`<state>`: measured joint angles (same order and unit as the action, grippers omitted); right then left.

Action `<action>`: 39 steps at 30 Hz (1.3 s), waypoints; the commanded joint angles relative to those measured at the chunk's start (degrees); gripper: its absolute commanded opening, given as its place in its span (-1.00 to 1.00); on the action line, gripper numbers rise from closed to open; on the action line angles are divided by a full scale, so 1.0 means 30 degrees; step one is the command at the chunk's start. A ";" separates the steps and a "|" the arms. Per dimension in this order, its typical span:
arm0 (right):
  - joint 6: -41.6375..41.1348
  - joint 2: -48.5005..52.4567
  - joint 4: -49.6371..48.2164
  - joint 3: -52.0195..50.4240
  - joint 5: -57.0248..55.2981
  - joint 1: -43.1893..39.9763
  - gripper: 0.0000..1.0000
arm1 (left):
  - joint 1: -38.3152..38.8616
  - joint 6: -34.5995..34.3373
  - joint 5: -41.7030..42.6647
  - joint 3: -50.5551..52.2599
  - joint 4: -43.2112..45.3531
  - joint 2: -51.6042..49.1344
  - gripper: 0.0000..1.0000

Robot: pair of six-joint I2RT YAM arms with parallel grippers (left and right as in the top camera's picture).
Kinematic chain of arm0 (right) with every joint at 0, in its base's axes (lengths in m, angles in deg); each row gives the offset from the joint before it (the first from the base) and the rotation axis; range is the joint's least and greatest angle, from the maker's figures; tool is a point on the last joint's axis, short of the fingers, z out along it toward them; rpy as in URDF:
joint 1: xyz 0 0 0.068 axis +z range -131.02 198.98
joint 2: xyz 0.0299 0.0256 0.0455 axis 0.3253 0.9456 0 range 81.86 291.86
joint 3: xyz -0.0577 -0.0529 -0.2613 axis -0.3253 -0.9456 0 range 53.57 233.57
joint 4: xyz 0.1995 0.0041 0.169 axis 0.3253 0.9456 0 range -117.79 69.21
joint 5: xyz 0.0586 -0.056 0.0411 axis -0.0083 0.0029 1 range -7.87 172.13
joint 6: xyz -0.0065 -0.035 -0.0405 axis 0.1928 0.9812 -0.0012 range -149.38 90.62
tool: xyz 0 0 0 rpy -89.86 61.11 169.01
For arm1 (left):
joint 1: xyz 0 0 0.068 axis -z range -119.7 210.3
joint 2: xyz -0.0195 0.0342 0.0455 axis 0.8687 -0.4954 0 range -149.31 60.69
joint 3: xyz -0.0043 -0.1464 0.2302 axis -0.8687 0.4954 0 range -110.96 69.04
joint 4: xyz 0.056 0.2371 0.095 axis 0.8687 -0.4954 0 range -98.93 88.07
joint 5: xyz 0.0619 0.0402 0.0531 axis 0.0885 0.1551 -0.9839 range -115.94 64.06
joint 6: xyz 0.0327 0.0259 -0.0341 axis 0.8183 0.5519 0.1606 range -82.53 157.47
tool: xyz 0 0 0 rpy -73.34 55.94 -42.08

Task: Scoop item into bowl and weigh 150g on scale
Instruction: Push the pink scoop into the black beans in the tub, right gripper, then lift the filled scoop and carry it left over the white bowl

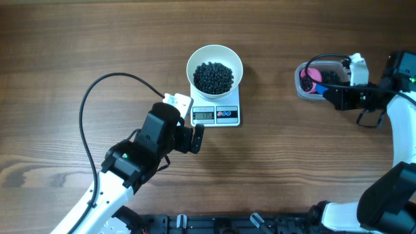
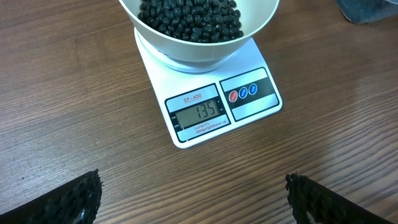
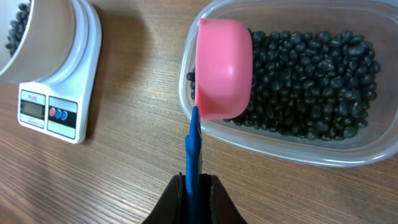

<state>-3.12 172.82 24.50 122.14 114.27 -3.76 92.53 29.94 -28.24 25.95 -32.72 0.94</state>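
Note:
The white bowl (image 1: 214,67) holds a heap of black beans (image 1: 213,77) and stands on the white scale (image 1: 217,114); up close, the scale (image 2: 211,106) has its display lit. My left gripper (image 1: 197,138) hangs open just in front of the scale, its fingertips (image 2: 74,199) wide apart over bare wood. My right gripper (image 3: 198,186) is shut on the blue handle of a pink scoop (image 3: 222,67), whose cup lies over the left end of a clear tub (image 3: 292,78) full of black beans (image 3: 311,81). In the overhead view the scoop (image 1: 313,78) sits in that tub (image 1: 322,79).
A black cable (image 1: 107,91) loops over the table left of the scale. The right arm (image 1: 400,130) curves along the right edge. Bare wood lies between the scale and the tub.

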 commanded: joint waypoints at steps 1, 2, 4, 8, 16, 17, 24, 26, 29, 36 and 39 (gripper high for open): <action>0.0175 0.0743 0.0131 -0.0153 0.1515 -0.0576 -0.91 | -0.0087 0.0372 -0.0255 0.0044 0.0044 -0.0022 1.00; 0.0175 0.0867 0.0160 -0.0153 0.1668 -0.0678 -0.91 | -0.0087 0.0372 -0.0255 0.0044 0.0044 -0.0022 1.00; 0.0124 0.1545 0.0233 -0.0153 0.2579 -0.1122 -0.91 | -0.0087 0.0372 -0.0255 0.0044 0.0036 -0.0022 1.00; -0.0597 0.2266 0.0284 -0.0153 0.2987 -0.1712 -0.91 | -0.0087 0.0372 -0.0248 0.0044 0.0044 -0.0022 1.00; -0.0852 0.2361 0.0219 -0.0146 0.6411 -0.3373 -0.91 | -0.0087 0.0372 -0.0255 0.0044 0.0044 -0.0022 1.00; -0.1005 0.2361 0.0175 -0.0146 0.6929 -0.3665 -0.91 | -0.0087 0.0372 -0.0255 0.0044 0.0044 -0.0022 1.00; -0.2943 0.2361 -0.0189 -0.0146 0.8036 -0.5289 -0.91 | -0.0087 0.0372 -0.0255 0.0044 0.0044 -0.0022 1.00; -0.3337 0.2361 -0.0211 -0.0146 0.8954 -0.5646 -0.91 | -0.0087 0.0372 -0.0255 0.0044 0.0044 -0.0022 1.00; -0.3322 0.2361 -0.0226 -0.0146 1.1315 -0.6069 -0.91 | -0.0087 0.0372 -0.0248 0.0044 0.0044 -0.0022 1.00; -0.3337 0.2361 -0.0197 -0.0146 1.5985 -0.5785 -0.91 | -0.0087 0.0372 -0.0255 0.0044 0.0044 -0.0022 1.00; -0.3461 0.2361 -0.0197 -0.0146 1.7529 -0.5231 -0.91 | -0.0087 0.0372 -0.0255 0.0036 0.0036 -0.0022 1.00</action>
<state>-13.09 179.18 24.02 122.14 155.28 -21.38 92.53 29.94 -28.24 25.95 -32.72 0.94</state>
